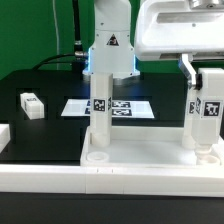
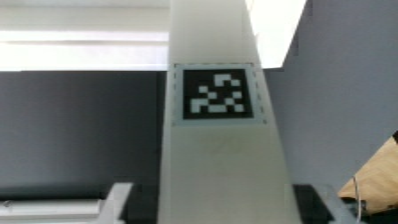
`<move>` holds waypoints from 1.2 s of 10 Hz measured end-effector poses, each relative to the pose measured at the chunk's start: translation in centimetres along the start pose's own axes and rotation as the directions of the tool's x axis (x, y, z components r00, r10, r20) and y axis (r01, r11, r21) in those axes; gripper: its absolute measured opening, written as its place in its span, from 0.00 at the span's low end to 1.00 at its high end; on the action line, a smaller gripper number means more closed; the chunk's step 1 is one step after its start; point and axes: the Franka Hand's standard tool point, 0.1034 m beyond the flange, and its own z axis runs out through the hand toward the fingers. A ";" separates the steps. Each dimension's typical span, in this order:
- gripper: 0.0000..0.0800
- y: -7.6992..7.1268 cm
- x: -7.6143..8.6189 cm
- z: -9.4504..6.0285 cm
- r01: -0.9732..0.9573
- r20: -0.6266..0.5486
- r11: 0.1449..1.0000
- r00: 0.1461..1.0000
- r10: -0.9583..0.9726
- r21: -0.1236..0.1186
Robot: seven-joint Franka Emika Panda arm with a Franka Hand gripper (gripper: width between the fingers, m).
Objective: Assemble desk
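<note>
The white tabletop (image 1: 140,157) lies flat near the front of the table. Two white tagged legs stand upright on it, one at the exterior view's left (image 1: 100,125) and one at its right (image 1: 209,115). My gripper (image 1: 211,80) comes down from the arm and is shut on the top of the right leg. In the wrist view this leg (image 2: 217,120) fills the middle with its tag facing the camera. The dark fingers (image 2: 313,203) sit against both of its sides. A third leg (image 1: 32,104) lies loose on the black table at the left.
The marker board (image 1: 125,107) lies flat behind the tabletop. A long white border rail (image 1: 40,182) runs along the front and another piece (image 1: 4,135) sits at the left edge. A large white object (image 1: 180,30) hangs at the upper right, above the right leg.
</note>
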 end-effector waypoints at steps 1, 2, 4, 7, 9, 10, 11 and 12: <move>0.36 -0.3 -0.1 0.1 0.003 0.001 1.000 1.000 -0.003 0.003; 0.36 -0.3 -0.1 0.1 0.003 0.004 1.000 1.000 -0.003 0.004; 0.36 -0.5 0.4 0.3 0.003 0.002 1.000 1.000 -0.003 0.005; 0.36 -0.6 -0.1 0.9 0.008 0.008 1.000 1.000 -0.008 0.004; 0.36 -0.6 -0.4 1.2 0.010 0.011 1.000 1.000 -0.010 0.001; 0.36 -0.5 -0.4 1.3 0.012 0.004 1.000 1.000 -0.012 -0.001; 0.36 -0.5 -0.4 1.4 0.014 -0.009 1.000 1.000 -0.014 -0.003; 0.36 -0.4 -0.2 1.5 0.018 -0.039 1.000 0.999 -0.018 -0.010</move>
